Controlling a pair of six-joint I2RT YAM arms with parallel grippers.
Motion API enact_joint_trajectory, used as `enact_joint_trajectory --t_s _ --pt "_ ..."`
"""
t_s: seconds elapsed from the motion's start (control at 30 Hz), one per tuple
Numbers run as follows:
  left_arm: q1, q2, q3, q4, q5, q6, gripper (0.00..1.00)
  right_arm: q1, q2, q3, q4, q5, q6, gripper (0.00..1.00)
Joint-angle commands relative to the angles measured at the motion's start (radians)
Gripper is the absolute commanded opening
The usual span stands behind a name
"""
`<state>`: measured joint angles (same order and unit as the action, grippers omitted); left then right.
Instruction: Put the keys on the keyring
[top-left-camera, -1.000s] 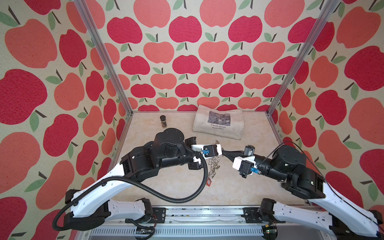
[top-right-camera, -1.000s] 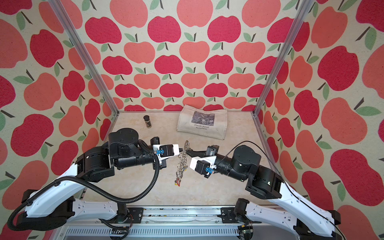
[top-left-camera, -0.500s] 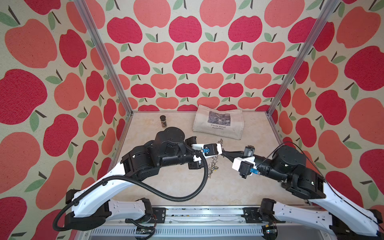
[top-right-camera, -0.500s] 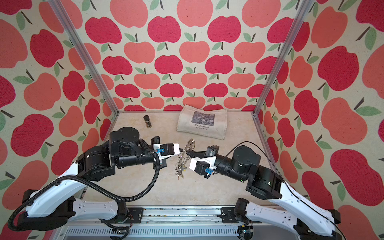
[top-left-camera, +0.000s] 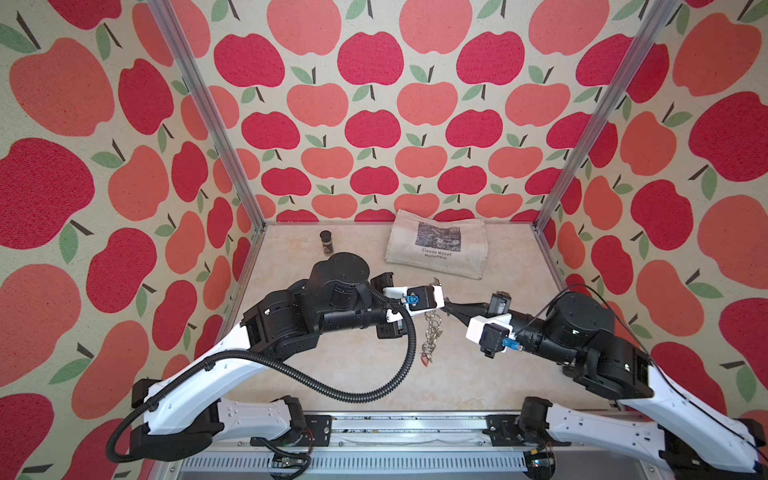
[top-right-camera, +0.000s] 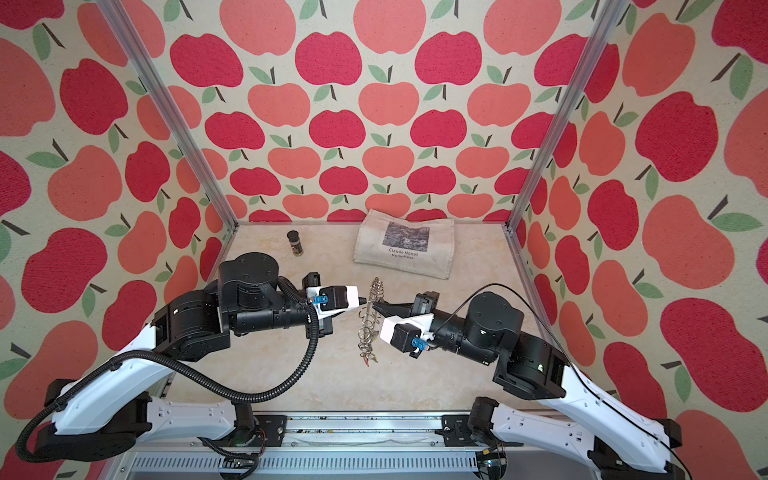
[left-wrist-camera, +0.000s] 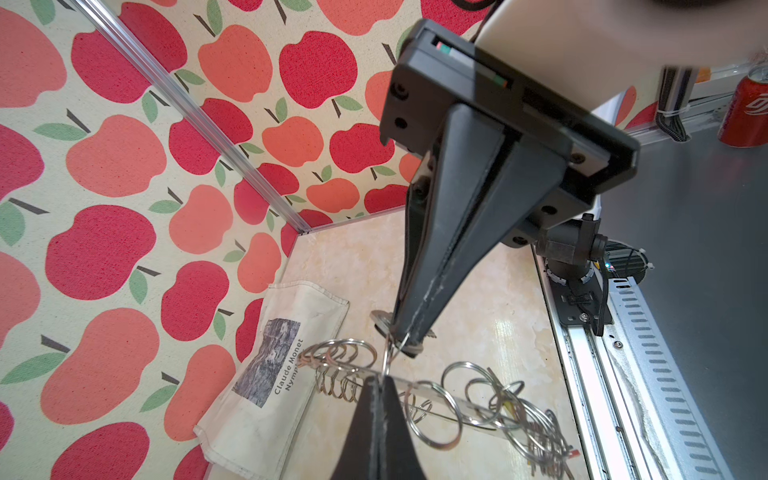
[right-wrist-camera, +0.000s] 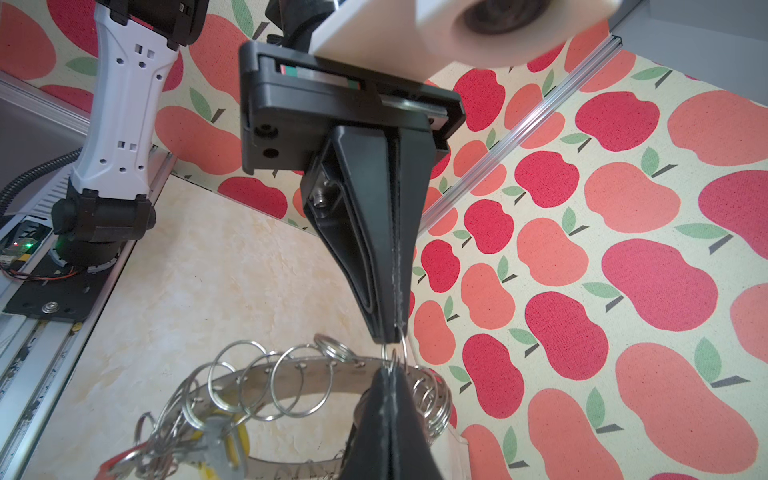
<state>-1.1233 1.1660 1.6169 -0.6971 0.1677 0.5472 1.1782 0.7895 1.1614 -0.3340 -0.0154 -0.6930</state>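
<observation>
1. Clenching tip to tip, my left claw (right-wrist-camera: 390, 336) and my right claw (right-wrist-camera: 390, 374) both pinch one thin wire ring (right-wrist-camera: 404, 347).
2. It belongs to the keyring (top-right-camera: 368, 328), hanging edge-on between them above the table (top-right-camera: 415, 374).
3. A yellow tag (right-wrist-camera: 241, 436) and red-framed tag (right-wrist-camera: 116, 459) dangle at its low end; the black-tagged key I cannot pick out.

The left gripper (top-right-camera: 365, 300) and the right gripper (top-right-camera: 375, 306) are black-fingered, each beside a white housing (top-right-camera: 338, 296) with a blue plug (top-right-camera: 319, 299). Between their tips the keyring (right-wrist-camera: 316, 368) is dull silver-grey, its wire rings (left-wrist-camera: 536, 436) bright silver; a yellow tag (right-wrist-camera: 243, 434) and a red tag (top-left-camera: 424, 360) hang below the tips. Beneath the grippers the table (top-left-camera: 478, 382) is cream with pale marbling. Beyond them an off-white bag (top-left-camera: 436, 249) bears a grey-blue picture and dark lettering, and the walls (top-left-camera: 374, 124) show red and coral apples with green leaves on cream
</observation>
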Motion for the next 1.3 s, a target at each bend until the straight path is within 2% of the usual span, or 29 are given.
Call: enact_joint_trajectory --t_s 0.0,0.1,0.53,0.9,1.03,1.27 --pt "0.008 0.022 0.037 0.016 0.006 -0.017 0.0 0.018 -0.004 0.017 0.022 -0.062 -0.016 0.0" --pt "0.01 0.026 0.042 0.011 0.013 -0.022 0.0 0.05 -0.009 0.015 0.021 -0.061 -0.016 0.0" --pt "0.019 0.033 0.059 0.002 0.03 -0.034 0.0 0.064 0.004 0.021 -0.006 -0.047 -0.03 0.0" --pt "0.019 0.011 0.066 0.018 0.031 -0.048 0.0 0.063 -0.011 0.02 -0.084 0.034 -0.009 0.0" --pt "0.013 -0.005 0.033 0.042 -0.003 -0.028 0.0 0.063 -0.024 0.035 -0.059 0.052 0.022 0.0" --pt "-0.032 -0.067 -0.089 0.196 -0.098 0.066 0.0 0.056 -0.044 0.032 -0.011 0.053 0.12 0.0"
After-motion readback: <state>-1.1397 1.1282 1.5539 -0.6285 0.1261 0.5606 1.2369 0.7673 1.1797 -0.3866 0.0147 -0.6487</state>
